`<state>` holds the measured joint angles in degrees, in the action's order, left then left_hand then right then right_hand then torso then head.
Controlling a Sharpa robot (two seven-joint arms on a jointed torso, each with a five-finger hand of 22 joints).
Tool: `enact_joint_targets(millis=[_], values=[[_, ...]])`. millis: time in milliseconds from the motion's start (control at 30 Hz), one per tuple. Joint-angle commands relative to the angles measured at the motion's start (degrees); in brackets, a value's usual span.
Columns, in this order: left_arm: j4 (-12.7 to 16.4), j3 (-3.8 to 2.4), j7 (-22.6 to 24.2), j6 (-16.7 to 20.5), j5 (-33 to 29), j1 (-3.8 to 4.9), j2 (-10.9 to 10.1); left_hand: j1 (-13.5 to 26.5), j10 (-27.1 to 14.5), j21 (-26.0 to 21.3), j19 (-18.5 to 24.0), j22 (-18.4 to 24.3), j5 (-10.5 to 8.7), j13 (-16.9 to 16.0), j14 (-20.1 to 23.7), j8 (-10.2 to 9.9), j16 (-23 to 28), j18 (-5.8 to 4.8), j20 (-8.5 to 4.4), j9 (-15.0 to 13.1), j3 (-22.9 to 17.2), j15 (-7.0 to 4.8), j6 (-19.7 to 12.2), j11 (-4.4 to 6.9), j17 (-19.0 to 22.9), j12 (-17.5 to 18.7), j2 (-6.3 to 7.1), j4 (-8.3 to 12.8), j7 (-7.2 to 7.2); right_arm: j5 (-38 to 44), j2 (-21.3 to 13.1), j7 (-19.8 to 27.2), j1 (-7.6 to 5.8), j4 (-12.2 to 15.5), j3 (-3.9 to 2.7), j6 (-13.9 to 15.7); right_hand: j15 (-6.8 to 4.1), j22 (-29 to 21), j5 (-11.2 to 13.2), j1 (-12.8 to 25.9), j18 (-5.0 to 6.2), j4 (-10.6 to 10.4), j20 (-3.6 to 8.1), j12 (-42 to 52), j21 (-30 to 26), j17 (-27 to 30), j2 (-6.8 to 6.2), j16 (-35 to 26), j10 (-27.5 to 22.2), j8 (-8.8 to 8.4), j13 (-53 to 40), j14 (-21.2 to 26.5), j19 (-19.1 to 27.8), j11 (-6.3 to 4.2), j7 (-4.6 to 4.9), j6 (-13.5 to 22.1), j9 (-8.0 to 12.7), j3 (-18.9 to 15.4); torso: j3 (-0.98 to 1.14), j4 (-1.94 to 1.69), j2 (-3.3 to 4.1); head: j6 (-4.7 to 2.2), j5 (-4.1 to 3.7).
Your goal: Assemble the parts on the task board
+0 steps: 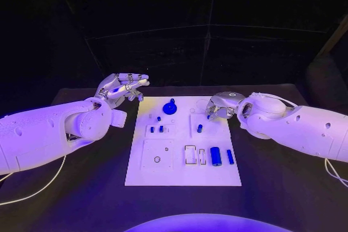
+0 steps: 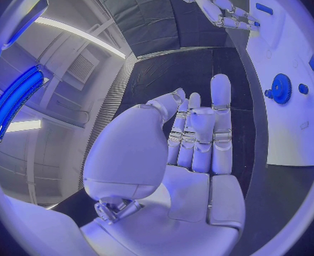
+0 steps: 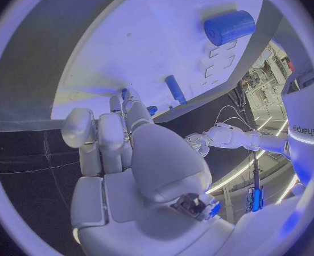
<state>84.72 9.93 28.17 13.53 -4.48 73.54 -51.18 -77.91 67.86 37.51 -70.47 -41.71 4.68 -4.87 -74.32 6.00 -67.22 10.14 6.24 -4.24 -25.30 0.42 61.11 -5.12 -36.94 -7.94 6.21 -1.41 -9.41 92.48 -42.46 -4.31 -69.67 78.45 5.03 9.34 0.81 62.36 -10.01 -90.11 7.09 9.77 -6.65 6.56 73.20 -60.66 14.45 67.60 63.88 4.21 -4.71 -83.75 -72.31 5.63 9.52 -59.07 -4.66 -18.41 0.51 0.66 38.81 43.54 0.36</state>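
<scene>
The word "sharpa" reads in dark letters on the white casing of the robot's body (image 3: 308,132), seen upside down in the right wrist view; no other writing is legible.

The left hand (image 1: 121,87) hovers above the black table (image 1: 275,191) just off the far left corner of the task board (image 1: 145,176); its white fingers (image 2: 220,105) stand fairly straight and close beside one another with the thumb folded across the palm, and they hold nothing and touch nothing.

The right hand (image 1: 221,105) hangs over the far right part of the board, fingers (image 3: 108,132) curled downward; the right wrist view shows them bunched side by side above the board's surface, clear of the plate, but whether they pinch a part cannot be told.

The board is a flat white rectangular plate lying in the middle of the table, with shallow rectangular and round recesses cut into it; a blue toothed gear (image 1: 170,108) sits near its far edge; a small blue peg (image 1: 199,127) stands near the middle; a thick blue cylinder (image 1: 215,156) lies in the near right area, with a slimmer blue bar (image 1: 231,156) just beside it on the right; two tiny blue pieces (image 1: 157,129) rest left of centre.

The arms are smooth glossy white shells; the hands are white and segmented.
</scene>
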Motion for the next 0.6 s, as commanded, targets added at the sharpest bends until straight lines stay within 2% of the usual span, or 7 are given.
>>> enact_joint_targets(millis=[33,333,600], values=[[0.27,-0.04,0.46,-0.98,-0.4,0.08,-0.11,-0.42,-0.42,-0.29,0.3,0.08,0.27,-0.07,0.32,0.26,0.3,0.36,-0.13,0.1,-0.02,-0.02,-0.23,-0.16,0.06,-0.25,0.16,0.24,-0.16,0.51,0.22,-0.23,0.02,-0.12,-0.03,-1.77,-0.18,0.44,0.33,0.18,-1.19,0.56,-0.01,-0.42,0.48,-0.2,0.7,0.35,0.52,-0.36,0.38,-1.52,-0.44,0.03,0.02,-0.46,0.17,0.1,0.0,-0.02,0.03,0.35,0.05],[0.29,-0.04,0.05,-0.69,-0.4,0.08,-0.2,-0.43,-0.46,-0.32,0.3,0.1,0.3,-0.07,0.38,0.25,0.36,0.35,-0.12,0.1,-0.02,-0.01,-0.27,-0.17,0.2,-0.27,0.17,0.26,-0.17,0.55,0.5,-1.03,0.53,-0.42,-0.03,-3.39,-0.34,2.87,0.66,0.92,-1.64,2.59,0.08,-0.6,2.18,-1.97,1.69,2.16,1.83,-0.34,1.08,-1.84,-1.7,-0.22,-0.16,-1.53,0.51,0.34,-0.01,-0.01,-0.03,0.73,0.14],[0.33,-0.04,0.39,0.08,-0.39,0.08,-0.24,-0.59,-0.55,-0.39,0.29,0.15,0.35,-0.07,0.44,0.22,0.4,0.35,-0.11,0.12,-0.08,0.01,-0.36,-0.18,0.28,-0.34,0.19,0.43,-0.18,1.87,0.77,-1.83,0.69,-0.55,-0.03,-3.37,-0.4,3.83,1.1,0.89,-1.78,4.91,0.23,-0.95,2.93,-2.53,2.28,2.93,2.51,-0.41,1.13,-1.86,-1.98,-0.36,-0.22,-2.15,0.7,1.54,-0.04,-0.04,-0.03,0.89,0.11]])
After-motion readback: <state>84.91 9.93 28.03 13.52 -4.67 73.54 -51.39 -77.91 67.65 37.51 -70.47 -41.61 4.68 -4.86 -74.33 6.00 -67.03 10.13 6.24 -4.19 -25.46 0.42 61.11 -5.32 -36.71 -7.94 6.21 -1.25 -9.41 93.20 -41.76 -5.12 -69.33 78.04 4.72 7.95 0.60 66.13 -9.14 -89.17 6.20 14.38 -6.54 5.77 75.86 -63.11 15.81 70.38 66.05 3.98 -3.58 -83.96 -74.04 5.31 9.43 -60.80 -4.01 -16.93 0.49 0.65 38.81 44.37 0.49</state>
